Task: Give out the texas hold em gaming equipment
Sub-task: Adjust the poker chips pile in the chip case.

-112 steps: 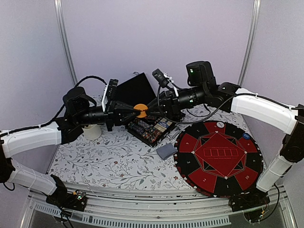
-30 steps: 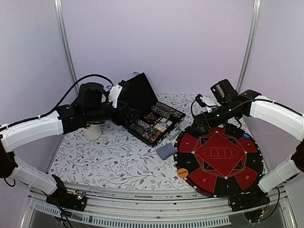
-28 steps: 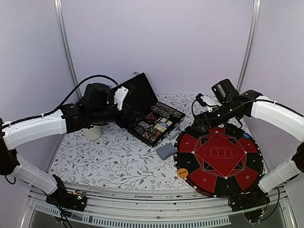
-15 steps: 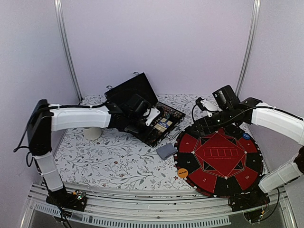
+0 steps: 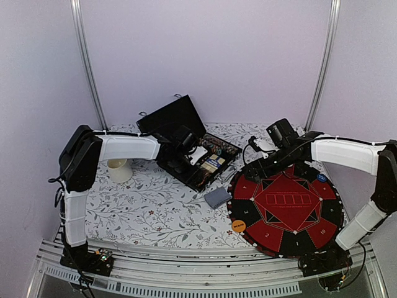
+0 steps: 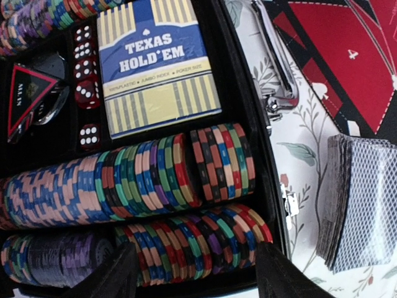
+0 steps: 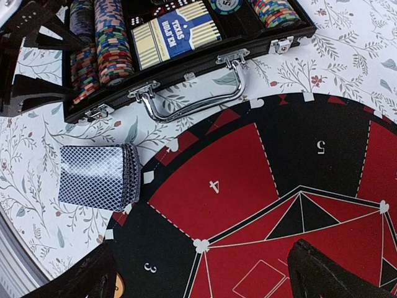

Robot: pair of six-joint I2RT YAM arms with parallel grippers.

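Note:
An open black case holds rows of multi-coloured poker chips. My left gripper hangs low over the case with its jaws apart, one at each end of the near chip row; I cannot tell if they touch it. A deck of cards with grey-blue backs lies on the cloth between the case and the round red and black mat. An orange button disc and a blue one sit on the mat. My right gripper stands open and empty above the mat's sector 4.
The case also holds a boxed Texas Hold'em deck, red dice and a black triangle piece. Its metal handle faces the mat. A cream cup stands at the left on the flowered cloth.
My left arm has swung right and down into the case, and its jaws have opened around the chip row. The right gripper moved right and down over the mat. The orange disc, carried earlier, lies on the mat.

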